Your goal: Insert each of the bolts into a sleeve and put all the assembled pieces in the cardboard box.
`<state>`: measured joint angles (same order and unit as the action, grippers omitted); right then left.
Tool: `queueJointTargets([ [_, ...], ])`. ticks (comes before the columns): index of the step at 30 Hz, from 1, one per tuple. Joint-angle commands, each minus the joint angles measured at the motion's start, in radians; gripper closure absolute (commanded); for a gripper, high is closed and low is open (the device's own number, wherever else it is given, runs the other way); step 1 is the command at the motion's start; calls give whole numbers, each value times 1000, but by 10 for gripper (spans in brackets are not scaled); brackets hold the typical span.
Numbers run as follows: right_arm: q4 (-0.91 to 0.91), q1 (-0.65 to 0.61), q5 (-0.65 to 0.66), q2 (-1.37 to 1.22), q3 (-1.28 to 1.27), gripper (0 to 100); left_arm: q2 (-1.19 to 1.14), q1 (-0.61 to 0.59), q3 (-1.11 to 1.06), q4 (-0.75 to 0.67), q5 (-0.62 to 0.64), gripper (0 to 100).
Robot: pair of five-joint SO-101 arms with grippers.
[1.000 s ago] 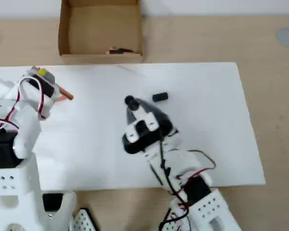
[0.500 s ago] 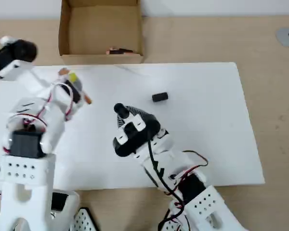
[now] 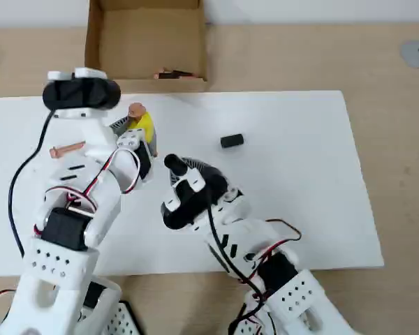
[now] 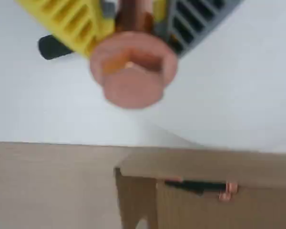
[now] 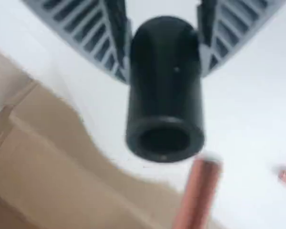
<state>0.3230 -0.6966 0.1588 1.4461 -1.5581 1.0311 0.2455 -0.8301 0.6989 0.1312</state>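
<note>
Table (image 3: 391, 139): wood, carrying a white sheet (image 3: 300, 195).
Cardboard box (image 3: 92, 49): open-topped, at the sheet's far edge. Two assembled pieces lie inside against its near wall.
Left gripper (image 3: 135, 122): just in front of the box, jaws clamped on a copper bolt (image 3: 136, 111). The head is clear; most of the shank is hidden between the jaws.
Right gripper (image 3: 180, 169): farther from the box, jaws gripping a black sleeve (image 3: 174, 162) with its bore end exposed.
Loose bolt (image 3: 68, 149) and loose sleeve (image 3: 231, 141): on the sheet in front of the box, well apart.
</note>
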Motion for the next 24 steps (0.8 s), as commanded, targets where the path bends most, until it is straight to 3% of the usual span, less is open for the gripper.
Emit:
queueJointTargets([
  [1, 43, -8, 12, 1, 27, 988, 90, 5, -3, -60, -18, 992],
  [9, 126, -8, 35, -1, 88, 988, 245, 2, -83, -180, 2, 992],
  [15, 121, -4, 32, -1, 85, 988, 360, 2, -195, -184, 74, 992],
  [20, 60, -8, -95, 1, 81, 988, 473, 6, -304, -245, 121, 992],
  [24, 20, -15, -114, 1, 81, 988, 547, 9, -344, -258, 138, 992],
])
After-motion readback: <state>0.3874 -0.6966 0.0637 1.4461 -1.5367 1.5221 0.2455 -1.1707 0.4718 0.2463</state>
